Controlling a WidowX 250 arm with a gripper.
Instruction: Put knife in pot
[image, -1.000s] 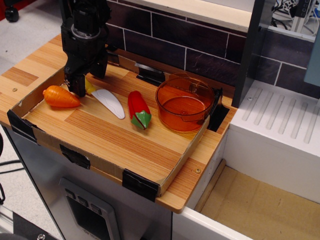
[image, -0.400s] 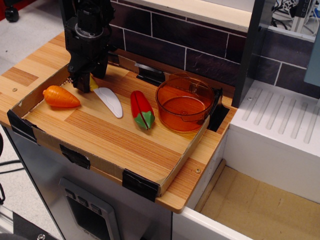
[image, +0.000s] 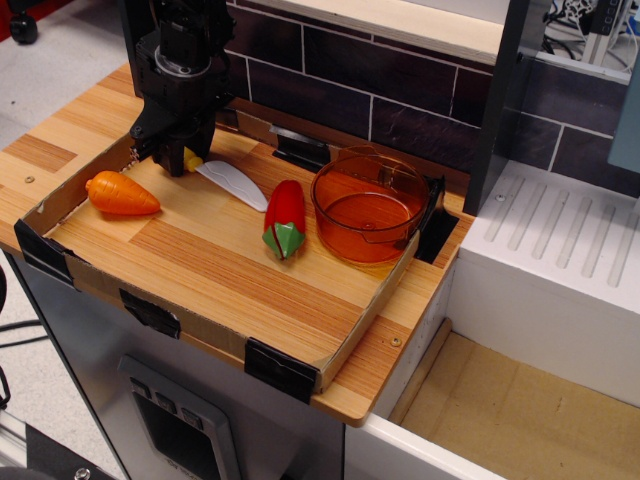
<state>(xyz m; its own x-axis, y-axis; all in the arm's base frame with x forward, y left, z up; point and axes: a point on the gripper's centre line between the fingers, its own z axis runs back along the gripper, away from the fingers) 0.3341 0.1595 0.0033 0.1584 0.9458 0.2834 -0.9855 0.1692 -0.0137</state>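
The knife (image: 232, 183) has a yellow handle and a broad white blade. My black gripper (image: 176, 158) is shut on the handle at the back left of the wooden tray, and the blade sticks out to the right, resting on the board. Most of the handle is hidden by the fingers. The translucent orange pot (image: 368, 205) stands at the back right of the tray, apart from the knife, with its short handle pointing forward.
An orange toy carrot (image: 120, 193) lies left of the gripper. A red-and-green toy pepper (image: 285, 218) lies between knife and pot. The tray has a low cardboard rim (image: 150, 305). A dark brick wall stands behind; a white sink unit (image: 560, 280) is to the right.
The gripper has shifted right with the knife; the blade swung from pointing down-right on the board to pointing more to the right. The pepper was nudged and rotated.
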